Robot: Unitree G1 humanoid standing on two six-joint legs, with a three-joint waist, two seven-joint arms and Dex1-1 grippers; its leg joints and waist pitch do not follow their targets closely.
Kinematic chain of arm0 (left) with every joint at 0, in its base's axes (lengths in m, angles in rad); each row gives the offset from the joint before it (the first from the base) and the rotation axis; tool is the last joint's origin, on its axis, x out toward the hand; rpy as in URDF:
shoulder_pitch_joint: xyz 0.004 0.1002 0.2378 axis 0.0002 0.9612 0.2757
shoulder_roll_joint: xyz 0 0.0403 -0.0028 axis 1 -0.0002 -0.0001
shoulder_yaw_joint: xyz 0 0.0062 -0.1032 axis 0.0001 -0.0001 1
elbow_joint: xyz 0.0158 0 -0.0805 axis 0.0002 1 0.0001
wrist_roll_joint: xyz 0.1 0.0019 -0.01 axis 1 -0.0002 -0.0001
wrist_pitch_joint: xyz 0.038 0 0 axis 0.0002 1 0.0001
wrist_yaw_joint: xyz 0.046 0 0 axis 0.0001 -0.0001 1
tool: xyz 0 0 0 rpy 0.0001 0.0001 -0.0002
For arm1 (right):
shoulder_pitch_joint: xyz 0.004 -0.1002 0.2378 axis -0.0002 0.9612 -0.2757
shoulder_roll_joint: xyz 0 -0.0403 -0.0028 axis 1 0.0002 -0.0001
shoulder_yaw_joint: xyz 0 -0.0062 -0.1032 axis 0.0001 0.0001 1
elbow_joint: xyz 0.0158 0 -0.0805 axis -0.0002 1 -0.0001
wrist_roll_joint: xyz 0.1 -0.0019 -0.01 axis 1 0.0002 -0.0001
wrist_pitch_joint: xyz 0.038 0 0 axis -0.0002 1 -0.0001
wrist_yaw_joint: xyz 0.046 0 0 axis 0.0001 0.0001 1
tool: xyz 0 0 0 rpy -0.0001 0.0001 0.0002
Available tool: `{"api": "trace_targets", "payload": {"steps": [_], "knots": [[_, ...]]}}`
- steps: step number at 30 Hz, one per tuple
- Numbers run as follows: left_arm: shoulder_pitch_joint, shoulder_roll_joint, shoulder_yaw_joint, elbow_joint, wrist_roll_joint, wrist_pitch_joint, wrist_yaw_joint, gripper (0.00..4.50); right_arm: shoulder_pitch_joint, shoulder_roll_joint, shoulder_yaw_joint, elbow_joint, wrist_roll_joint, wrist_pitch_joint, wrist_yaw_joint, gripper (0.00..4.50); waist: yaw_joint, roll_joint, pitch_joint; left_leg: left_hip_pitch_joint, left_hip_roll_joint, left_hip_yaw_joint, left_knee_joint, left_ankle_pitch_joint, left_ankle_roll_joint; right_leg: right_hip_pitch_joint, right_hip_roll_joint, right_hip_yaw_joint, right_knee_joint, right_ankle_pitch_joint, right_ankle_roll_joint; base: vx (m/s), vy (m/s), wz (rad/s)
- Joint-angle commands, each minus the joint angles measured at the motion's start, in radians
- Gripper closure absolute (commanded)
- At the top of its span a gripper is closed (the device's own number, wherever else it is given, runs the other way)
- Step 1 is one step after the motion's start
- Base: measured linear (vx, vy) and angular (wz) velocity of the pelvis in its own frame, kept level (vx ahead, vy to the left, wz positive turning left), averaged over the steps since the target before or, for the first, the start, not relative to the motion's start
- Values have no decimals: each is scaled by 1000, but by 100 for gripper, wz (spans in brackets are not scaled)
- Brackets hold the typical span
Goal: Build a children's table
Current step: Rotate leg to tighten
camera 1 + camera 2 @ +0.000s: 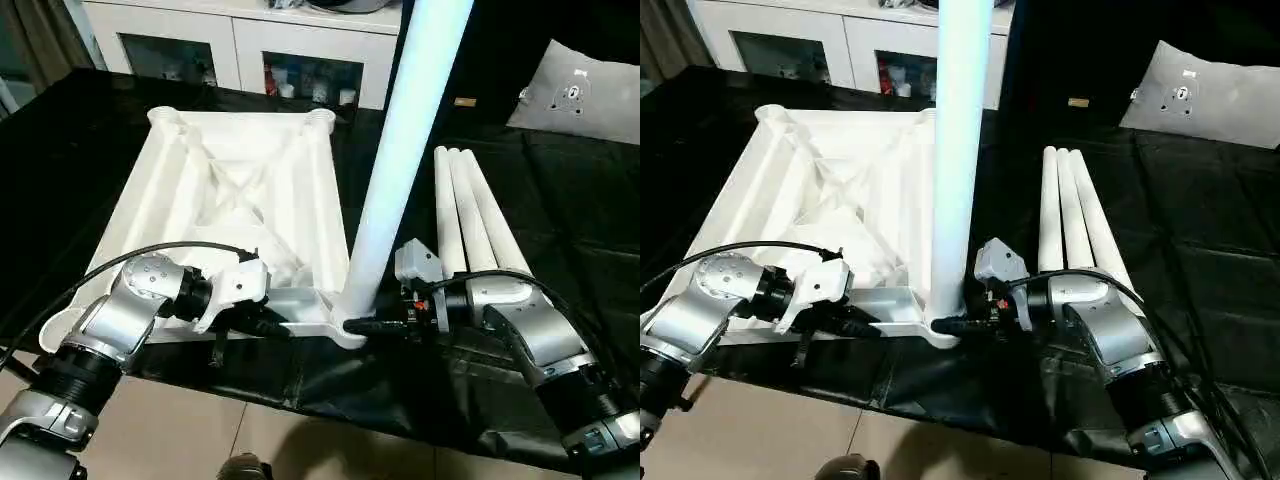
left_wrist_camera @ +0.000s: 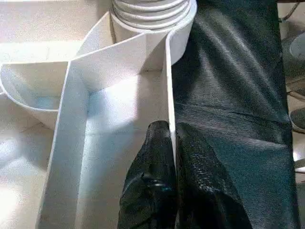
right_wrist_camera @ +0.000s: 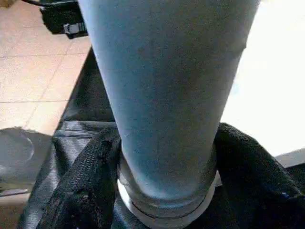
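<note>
The tabletop point(image 1: 235, 205) lies underside up on the black cloth point(image 1: 560, 230), its ribs and round corner sockets facing the camera, with one leg point(image 1: 400, 160) standing upright in the near right socket point(image 1: 350, 325). The right gripper point(image 1: 385, 325) is closed around the foot of that leg just above the socket; in the right wrist view its black fingers point(image 3: 81, 191) wrap both sides of the tube. The left gripper point(image 1: 255, 325) pinches the tabletop's near rim, and in the left wrist view one finger point(image 2: 152, 186) sits inside the thin wall and the other outside it. Three more legs point(image 1: 470, 215) lie side by side on the cloth, just right of the tabletop and touching one another. The parts look like light, hollow, stiff plastic with smooth skin, so a leg would likely slip or turn in the pads unless gripped firmly. Low on the tube, near the socket, seems the best hold for pressing it home, since a hold high up would lever the long tube over. The rim wall is thin and may flex, so the corner beside a socket should be the sturdier place to steady the tabletop. The two far sockets point(image 1: 165, 118) are empty; the near left one is hidden behind the left arm. Behind the cloth, white cabinets point(image 1: 240, 50) hold small items too blurred to name.
</note>
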Motion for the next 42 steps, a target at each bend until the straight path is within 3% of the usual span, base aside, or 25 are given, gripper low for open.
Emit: {"api": "trace_targets", "payload": {"steps": [1,2,7,8,9,10,11,12,13,15,16,17,19,20,22,23,24,26,30,32,34,37,38,42], "knots": [[-7,-4,-33,-25,-8,5,-45,450,14,-2,15,-11,13,28,13,187,-7,8,-43,25,32,-3,-76,-233,16,33,-58,25,-70,-71,-246,0,0,0],[-5,-4,-30,-28,-9,12,-39,450,22,0,14,-22,19,41,13,187,-6,14,-39,24,32,-5,-79,-245,11,31,-59,26,-72,-87,-244,0,0,0],[22,-36,5,-81,-17,99,60,450,116,48,6,-129,44,128,-88,188,-9,16,-24,23,33,-6,-89,-282,0,26,-58,30,-81,-123,-227,0,0,0],[33,-84,30,-130,-18,195,159,450,174,128,0,-197,39,181,-225,189,-11,18,-16,22,31,-8,-92,-302,-4,23,-58,30,-84,-166,-220,0,0,0],[34,-89,32,-134,-18,204,168,450,179,135,-1,-203,38,186,-237,189,-13,19,-5,20,33,-7,-98,-313,-14,19,-57,34,-87,-186,-214,0,0,0],[37,-122,48,-159,-23,261,225,450,207,182,1,-238,33,219,-313,189,-10,19,-6,22,32,-7,-96,-325,-16,17,-59,34,-90,-214,-209,0,0,0],[37,-155,64,-178,-33,305,273,450,227,222,5,-263,26,243,-373,189,-16,15,6,22,26,-14,-106,-380,-32,14,-64,35,-103,-379,-168,0,0,0],[37,-166,66,-184,-32,317,289,450,232,239,6,-268,23,252,-396,189,-16,15,6,22,26,-14,-106,-380,-32,14,-64,35,-103,-379,-168,0,0,0],[36,-201,73,-207,-26,356,341,450,251,293,9,-290,14,287,-472,189,-25,12,16,25,24,-18,-112,-405,-44,8,-66,38,-115,-499,-122,0,0,0],[32,-252,86,-229,-14,411,418,450,266,371,7,-308,2,332,-572,191,-35,15,24,29,23,-21,-120,-400,-38,3,-71,39,-130,-557,-90,0,0,0],[31,-262,89,-233,-11,421,434,450,268,387,5,-311,-1,341,-594,191,-37,15,24,27,23,-20,-123,-384,-37,5,-70,39,-131,-543,-87,0,0,0],[28,-318,101,-261,5,475,511,450,272,476,2,-310,-34,376,-714,191,-39,14,27,24,23,-21,-129,-360,-36,6,-67,37,-132,-510,-85,0,0,0],[27,-332,101,-268,11,487,528,450,268,500,2,-305,-43,383,-744,191,-42,16,32,25,23,-19,-130,-363,-37,-1,-65,37,-134,-504,-85,0,0,0],[38,-356,87,-318,33,535,555,450,271,544,12,-312,-70,403,-815,191,-46,11,35,25,23,-21,-133,-369,-38,2,-65,38,-136,-514,-71,0,0,0],[43,-362,79,-337,39,550,560,450,272,552,18,-314,-71,404,-825,191,-49,17,36,26,23,-19,-133,-362,-35,-3,-63,40,-137,-478,-66,0,0,0],[53,-365,64,-361,47,564,561,450,272,548,30,-319,-93,392,-843,139,-53,20,34,26,25,-19,-134,-347,-33,0,-62,40,-133,-427,-72,0,0,0],[53,-365,64,-361,47,564,561,450,272,548,30,-319,-93,392,-843,126,-53,19,33,24,25,-18,-134,-329,-33,2,-60,39,-131,-386,-76,0,0,0],[72,-338,42,-380,58,567,543,450,279,517,7,-335,-107,376,-856,120,-57,20,29,22,24,-13,-130,-275,-28,8,-54,37,-121,-242,-97,59,9,3],[94,-285,41,-390,69,555,501,450,276,459,-49,-356,-116,338,-819,79,-61,18,20,18,19,-9,-118,-185,-22,23,-51,32,-103,-45,-133,70,7,2],[103,-248,43,-391,69,538,469,450,263,409,-79,-372,-98,310,-758,56,-62,16,15,17,15,-7,-110,-126,1,35,-50,28,-94,77,-151,29,0,0],[110,-209,45,-389,69,516,433,450,247,352,-102,-384,-76,288,-685,43,-63,15,13,17,14,-5,-106,-100,15,38,-51,27,-91,130,-172,0,0,0],[113,-164,47,-378,62,477,381,450,229,274,-116,-395,-54,261,-582,20,-62,16,14,17,17,-3,-103,-109,43,42,-53,25,-91,119,-194,0,0,0],[113,-123,43,-362,59,437,328,450,213,202,-123,-402,-29,249,-485,3,-62,18,9,17,19,-3,-102,-102,48,46,-55,25,-89,115,-206,0,0,0],[100,-44,19,-317,53,355,219,450,175,86,-136,-374,7,225,-318,3,-59,17,4,20,21,-3,-96,-82,74,48,-54,24,-83,132,-241,0,0,0]]}}
